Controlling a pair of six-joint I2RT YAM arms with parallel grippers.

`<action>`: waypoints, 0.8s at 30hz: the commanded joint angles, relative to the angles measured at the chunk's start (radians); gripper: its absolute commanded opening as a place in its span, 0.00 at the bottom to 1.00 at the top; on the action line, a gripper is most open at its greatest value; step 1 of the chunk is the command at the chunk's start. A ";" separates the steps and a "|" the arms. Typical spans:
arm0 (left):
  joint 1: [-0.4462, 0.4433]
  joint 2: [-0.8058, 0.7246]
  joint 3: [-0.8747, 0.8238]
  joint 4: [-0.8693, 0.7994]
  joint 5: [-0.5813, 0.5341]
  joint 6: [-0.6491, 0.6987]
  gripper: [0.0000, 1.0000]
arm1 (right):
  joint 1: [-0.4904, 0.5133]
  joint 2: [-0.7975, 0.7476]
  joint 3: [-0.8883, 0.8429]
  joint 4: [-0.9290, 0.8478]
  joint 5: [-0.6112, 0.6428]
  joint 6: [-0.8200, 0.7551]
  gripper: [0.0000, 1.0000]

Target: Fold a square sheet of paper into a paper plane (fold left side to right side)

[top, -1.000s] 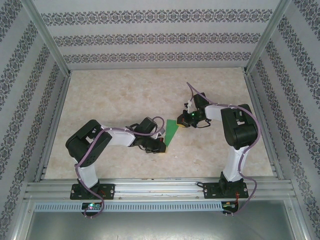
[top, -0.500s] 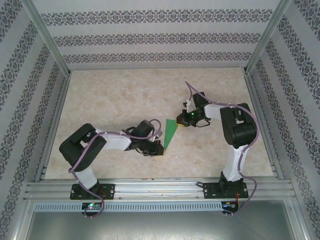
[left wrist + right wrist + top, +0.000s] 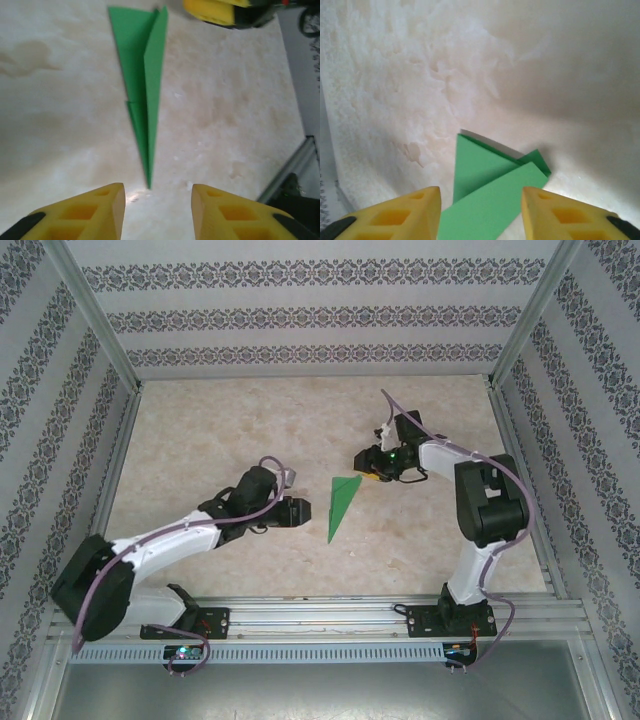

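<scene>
The paper plane (image 3: 341, 502) lies flat on the table (image 3: 220, 430), roughly midway between the two arms. It is a narrow dart, with its point turned toward the near edge and its wide tail toward the far side. In the left wrist view the tip of the paper plane (image 3: 145, 100) is seen just ahead of the gap between the yellow fingers, not touched by them. One flap appears to stand up slightly along the centre crease.

The left gripper (image 3: 305, 510) is placed just beside the point, jaws apart, with nothing grasped. The right gripper (image 3: 362, 462) is placed near the tail, also with jaws apart. In its own view the tail (image 3: 490, 200) lies on the table below the spread fingers and is not pinched.

The folding is judged to be done, or very nearly, and the step in hand is taken to be letting go. The next move calls for both arms to be drawn clear without the light paper being brushed or dragged. If the raised flap is to be flattened, a gentle press along the crease would be needed.

Counted: one paper plane, two arms, two grippers, one table.
</scene>
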 commanded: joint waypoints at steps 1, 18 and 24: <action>0.016 -0.107 -0.045 -0.078 -0.236 0.038 0.50 | 0.038 -0.090 -0.009 -0.096 0.156 -0.044 0.56; 0.090 -0.299 -0.201 -0.057 -0.354 0.102 1.00 | 0.246 -0.364 -0.067 -0.391 0.722 0.142 0.94; 0.125 -0.285 -0.226 -0.020 -0.274 0.075 1.00 | 0.340 -0.341 0.033 -0.564 0.886 0.275 0.98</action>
